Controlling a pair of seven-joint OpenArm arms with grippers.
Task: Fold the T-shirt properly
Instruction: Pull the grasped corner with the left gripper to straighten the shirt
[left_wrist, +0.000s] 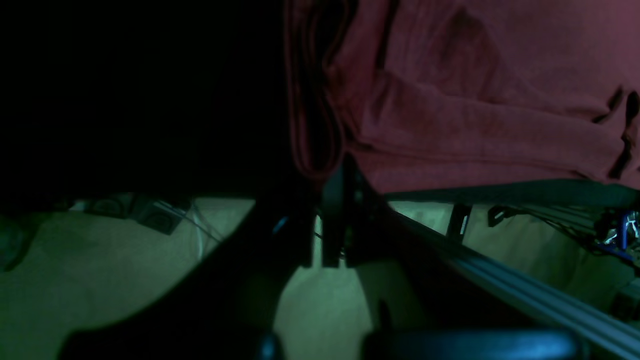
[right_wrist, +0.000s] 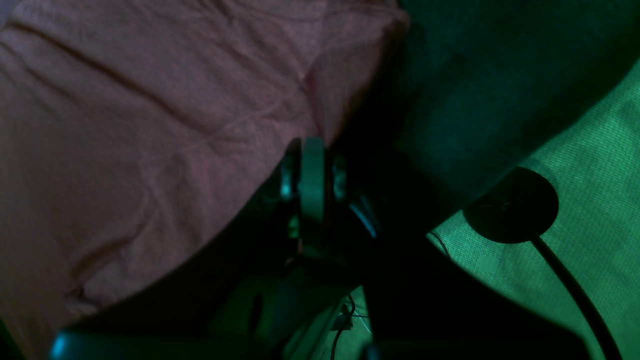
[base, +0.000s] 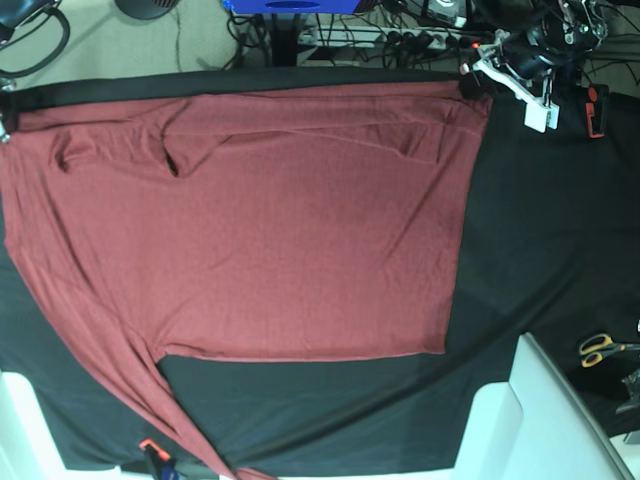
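T-shirt (base: 290, 240) runs lengthwise side to side, left tool (left_wrist: 334, 182) and right tool (right_wrist: 316, 145) pinching it.

The left arm (base: 550, 50) was extended to the far right corner of the scene, its gripper (left_wrist: 340, 200) pointing inward toward the left; the fingers were closed. The right arm (base: 22, 35) was at the far left edge, mostly out of the base view, with its gripper (right_wrist: 314, 155) found closed, fingertips together. The two grippers stood well apart, at nearly the same depth in the scene.
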